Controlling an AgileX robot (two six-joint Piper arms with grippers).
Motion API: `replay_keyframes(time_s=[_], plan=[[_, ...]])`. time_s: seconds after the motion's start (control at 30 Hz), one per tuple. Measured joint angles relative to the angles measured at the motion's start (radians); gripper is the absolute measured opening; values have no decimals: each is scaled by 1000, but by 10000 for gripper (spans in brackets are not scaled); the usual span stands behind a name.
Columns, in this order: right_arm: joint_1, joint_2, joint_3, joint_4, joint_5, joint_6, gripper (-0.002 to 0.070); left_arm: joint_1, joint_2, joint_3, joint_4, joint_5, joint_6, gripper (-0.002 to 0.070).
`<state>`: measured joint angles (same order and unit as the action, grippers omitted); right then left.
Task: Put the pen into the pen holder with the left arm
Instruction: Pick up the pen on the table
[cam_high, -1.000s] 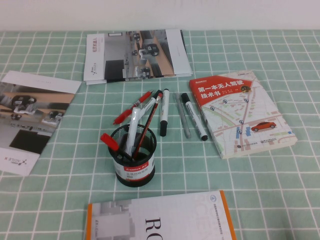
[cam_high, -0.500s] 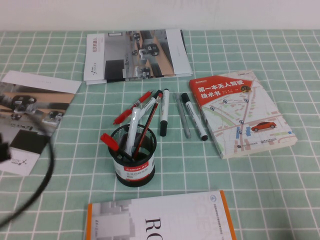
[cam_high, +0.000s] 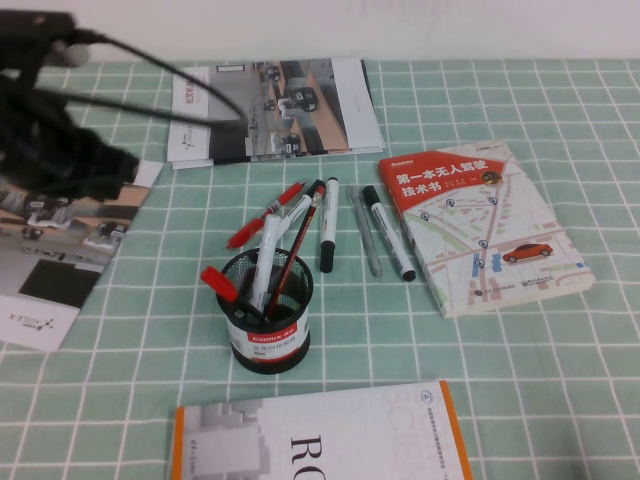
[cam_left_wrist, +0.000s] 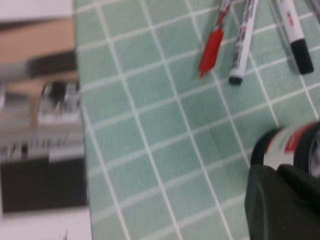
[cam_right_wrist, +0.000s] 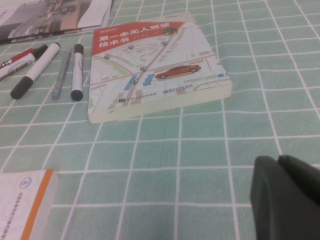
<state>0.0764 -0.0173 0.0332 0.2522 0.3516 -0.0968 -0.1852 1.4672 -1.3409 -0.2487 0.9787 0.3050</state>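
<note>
The pen (cam_high: 263, 215) lies on the tablecloth just behind the pen holder (cam_high: 266, 311), not yet picked up. The left gripper (cam_left_wrist: 282, 202) hangs at the far left, closed and empty. The right gripper (cam_right_wrist: 287, 197) looks closed too, nothing held.

The thick white-and-red paperback book with a street-map cover (cam_high: 482, 228), at three o'clock on the worktop, carries the white title "第一本无人驾驶技术书" on its red band. The orange-edged white book (cam_high: 320, 440) at six o'clock shows large black letters "RO". The black wire-mesh pen holder (cam_high: 267, 312) bears a red label, illegible.
</note>
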Motion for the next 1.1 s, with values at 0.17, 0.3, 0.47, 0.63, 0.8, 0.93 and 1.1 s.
replay_keyframes(time_s=[0.17,0.3,0.47,0.63,0.8,0.93,1.1], plan=[[0,0,0,0,0,0,-20,-39,187,-214,9,69,22,-3],[0,0,0,0,0,0,-20,-92,350,-408,51,135,32,-3],[0,0,0,0,0,0,-20,-143,522,-609,90,218,38,-3],[0,0,0,0,0,0,-20,-151,665,-755,98,250,50,-3],[0,0,0,0,0,0,-20,-173,758,-805,114,252,82,-3],[0,0,0,0,0,0,-20,-193,808,-806,125,247,105,-2],[0,0,0,0,0,0,-20,-201,844,-813,128,219,114,151]])
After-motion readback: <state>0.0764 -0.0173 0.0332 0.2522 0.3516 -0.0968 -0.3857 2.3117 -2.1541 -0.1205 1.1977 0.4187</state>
